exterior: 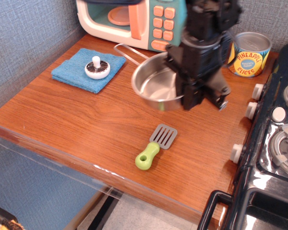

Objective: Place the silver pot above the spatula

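Note:
The silver pot [156, 86] is a shallow shiny steel pan with a thin wire handle pointing back left. It hangs tilted above the wooden counter, beyond the spatula. My gripper [191, 99] is shut on the pot's right rim; its black arm comes down from the top. The spatula [156, 145] lies flat nearer the front, its grey slotted head toward the pot and its lime-green handle toward the counter's front edge. A gap of bare wood shows between pot and spatula.
A blue cloth [89, 69] with a toy mushroom [97, 67] lies at the back left. A toy microwave [134, 21] stands at the back. A pineapple can [249, 53] stands back right. A black toy stove [273, 134] fills the right side.

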`<act>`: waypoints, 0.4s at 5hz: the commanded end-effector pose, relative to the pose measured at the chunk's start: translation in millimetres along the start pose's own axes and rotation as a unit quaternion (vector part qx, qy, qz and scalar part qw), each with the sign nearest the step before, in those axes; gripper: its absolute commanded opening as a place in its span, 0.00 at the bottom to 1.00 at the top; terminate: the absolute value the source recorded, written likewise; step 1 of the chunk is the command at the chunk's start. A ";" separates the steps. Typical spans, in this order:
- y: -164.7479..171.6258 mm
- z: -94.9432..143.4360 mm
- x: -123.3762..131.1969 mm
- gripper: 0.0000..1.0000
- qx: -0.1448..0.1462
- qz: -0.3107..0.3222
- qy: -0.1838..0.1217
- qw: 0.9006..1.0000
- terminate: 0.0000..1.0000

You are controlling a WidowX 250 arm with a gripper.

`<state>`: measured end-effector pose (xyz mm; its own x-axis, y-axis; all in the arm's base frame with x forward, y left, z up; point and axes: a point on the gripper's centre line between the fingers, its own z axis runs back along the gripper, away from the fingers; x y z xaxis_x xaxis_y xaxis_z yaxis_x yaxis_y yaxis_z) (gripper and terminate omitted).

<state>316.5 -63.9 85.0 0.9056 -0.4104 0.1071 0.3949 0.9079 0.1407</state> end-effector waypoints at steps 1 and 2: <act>10.2 -21.3 47.7 0.00 0.022 0.031 0.014 0.999 0.00; 20.7 -40.0 49.8 0.00 0.029 0.044 0.038 0.998 0.00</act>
<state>372.5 -66.8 32.9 0.9473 -0.3200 -0.0158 0.3172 0.9298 0.1870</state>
